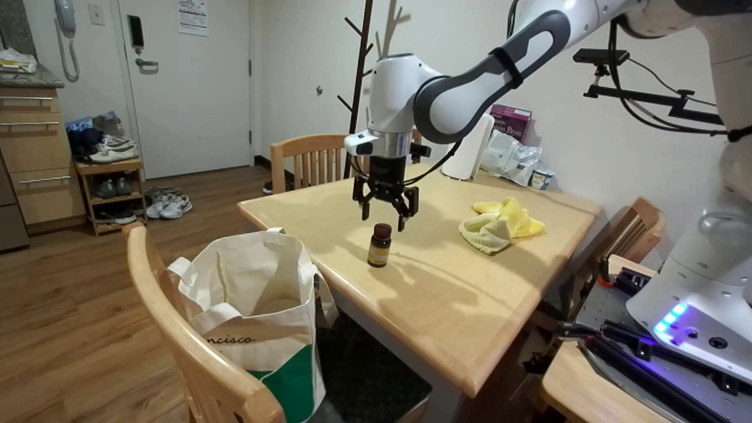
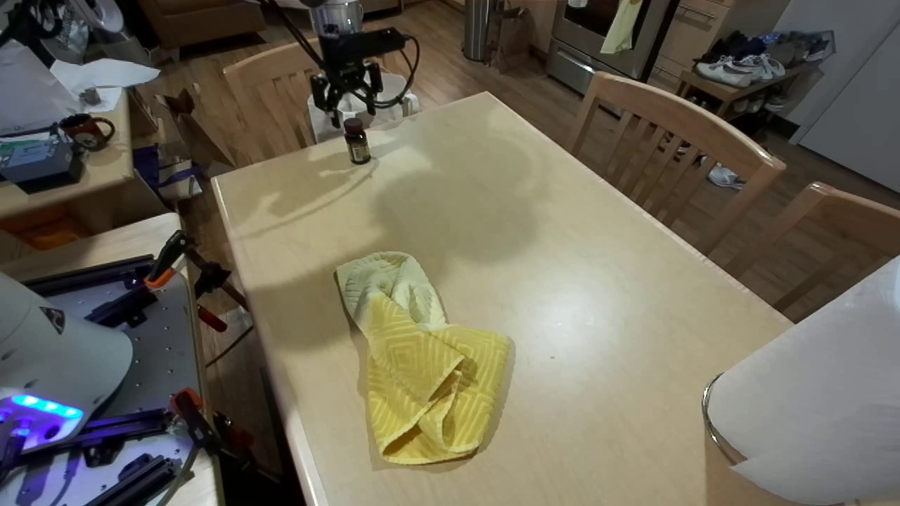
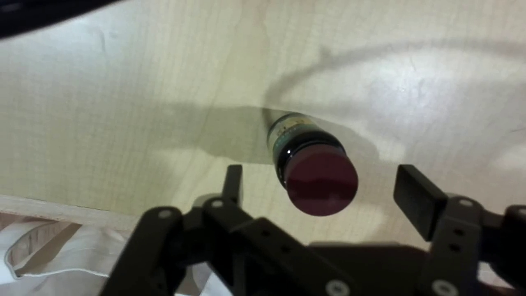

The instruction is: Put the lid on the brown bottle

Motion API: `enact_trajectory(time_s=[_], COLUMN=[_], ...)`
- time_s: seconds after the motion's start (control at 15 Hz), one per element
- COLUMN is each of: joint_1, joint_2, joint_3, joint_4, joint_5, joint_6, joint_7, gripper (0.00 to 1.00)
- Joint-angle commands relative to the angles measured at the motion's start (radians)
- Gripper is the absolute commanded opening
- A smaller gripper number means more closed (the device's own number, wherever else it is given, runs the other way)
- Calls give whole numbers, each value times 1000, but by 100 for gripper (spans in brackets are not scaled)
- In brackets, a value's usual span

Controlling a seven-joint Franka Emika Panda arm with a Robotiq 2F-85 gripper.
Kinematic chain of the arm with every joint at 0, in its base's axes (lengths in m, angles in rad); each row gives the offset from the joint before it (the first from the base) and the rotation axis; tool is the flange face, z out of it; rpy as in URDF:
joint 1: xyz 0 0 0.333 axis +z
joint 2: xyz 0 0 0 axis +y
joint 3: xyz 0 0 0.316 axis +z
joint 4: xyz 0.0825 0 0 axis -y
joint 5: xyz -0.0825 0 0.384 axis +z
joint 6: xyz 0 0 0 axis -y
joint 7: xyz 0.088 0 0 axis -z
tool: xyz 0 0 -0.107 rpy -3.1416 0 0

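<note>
A black gripper [image 1: 383, 220] points straight down above a light wooden table [image 1: 317, 211], its two fingers [image 3: 233, 183] spread wide apart. In the wrist view, the round, dark red lid [image 3: 321, 181] shows in the gap between them, with pale wood visible on either side of it, so neither finger touches it. The lid sits on top of the small brown bottle [image 1: 379, 252], which stands upright on the table just below the fingertips, near the edge beside a canvas bag [image 1: 276, 333] on a chair [image 1: 188, 352].

The white robot arm [image 1: 452, 108] reaches over the table from its base [image 1: 705, 282]. Its forearm slopes down to a rounded joint, then the wrist [image 1: 392, 143] hangs vertically.

Well apart from the bottle, a crumpled yellow cloth [image 2: 415, 372] lies on the table. In an exterior view, a white roll [image 2: 823, 407] is cut off by the picture's right edge.

Parts of the arm and base run out of frame in both exterior views. Seen from the wrist, the lid covers some of the bottle, and print on the label [image 3: 283, 127] is too blurred to read. How firmly the lid is seated cannot be told.
</note>
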Motion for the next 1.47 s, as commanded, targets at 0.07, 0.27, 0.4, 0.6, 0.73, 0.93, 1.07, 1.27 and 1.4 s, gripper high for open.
enact_trajectory(time_s=[0.07,0.27,0.4,0.6,0.73,0.93,1.07,1.27,1.4], joint_1=[-54,-81,-102,-121,-138,-147,-148,-148,-148], joint_2=[-13,6,12,21,37,36,43,44,44], joint_3=[20,-1,-20,-49,-50,-45,-44,-41,-41], joint_4=[21,52,50,41,49,47,53,55,55], joint_5=[130,218,251,275,310,299,309,311,311], joint_6=[-16,-27,-6,22,20,4,4,4,4], joint_7=[27,80,125,220,278,268,281,289,290], gripper=[100,100,100,100,100,100,100,100,100])
